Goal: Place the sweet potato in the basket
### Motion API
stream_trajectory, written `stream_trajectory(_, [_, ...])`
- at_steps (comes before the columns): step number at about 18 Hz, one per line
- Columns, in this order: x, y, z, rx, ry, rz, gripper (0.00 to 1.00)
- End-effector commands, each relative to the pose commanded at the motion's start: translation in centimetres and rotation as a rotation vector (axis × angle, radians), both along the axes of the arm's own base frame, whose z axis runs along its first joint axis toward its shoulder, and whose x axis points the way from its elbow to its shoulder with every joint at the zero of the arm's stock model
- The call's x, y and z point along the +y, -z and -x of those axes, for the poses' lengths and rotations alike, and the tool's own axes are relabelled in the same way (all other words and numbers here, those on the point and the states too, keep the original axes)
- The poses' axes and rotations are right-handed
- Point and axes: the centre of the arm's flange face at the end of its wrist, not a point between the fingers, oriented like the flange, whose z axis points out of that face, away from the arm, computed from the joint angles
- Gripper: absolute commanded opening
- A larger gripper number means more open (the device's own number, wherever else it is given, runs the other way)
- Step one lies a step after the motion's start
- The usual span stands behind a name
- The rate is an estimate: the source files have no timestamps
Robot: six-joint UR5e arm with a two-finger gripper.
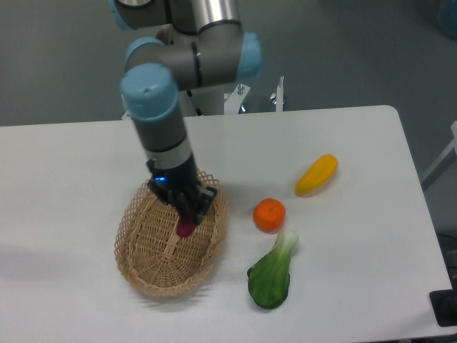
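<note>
One gripper (185,213): closed on the sweet potato (185,226), above the basket's middle.
Sweet potato: hanging from the fingertips, over the basket floor; contact with it cannot be told.
Basket (146,268): on the table (371,236), left of the orange (269,215).
Others: greens (272,275), yellow vegetable (316,174).

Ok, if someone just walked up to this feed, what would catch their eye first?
Probably the gripper over the wicker basket, shut on the magenta sweet potato, which hangs above the basket's middle. After that, the bright produce on the white table to the right: an orange fruit, a yellow-orange vegetable and a leafy green.
</note>
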Motion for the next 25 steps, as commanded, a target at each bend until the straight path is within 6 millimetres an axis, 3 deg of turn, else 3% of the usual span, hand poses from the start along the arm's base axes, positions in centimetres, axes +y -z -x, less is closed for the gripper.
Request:
stream_trajectory(3, [1.2, 2.6, -1.2, 0.047, 0.018, 0.03, 0.16])
stream_trajectory(6, [1.7, 5.1, -1.0, 0.037, 0.022, 0.062, 0.16])
stream_trajectory(16, [1.7, 6.5, -2.0, 0.031, 0.045, 0.092, 0.2])
stream_trajectory(17, [1.7, 6.6, -2.0, 0.03, 0.045, 0.093, 0.27])
stream_trajectory(18, [1.8, 6.4, -2.0, 0.033, 0.046, 0.089, 0.49])
stream_trajectory(19, [1.9, 6.1, -1.9, 0.037, 0.047, 0.085, 0.84])
stream_trajectory(20, [2.0, 5.7, -1.7, 0.042, 0.046, 0.078, 0.97])
stream_trajectory(23, [2.1, 3.2, -1.4, 0.063, 0.043, 0.04, 1.0])
stream_trajectory(25, [2.0, 1.2, 0.3, 0.081, 0.014, 0.009, 1.0])
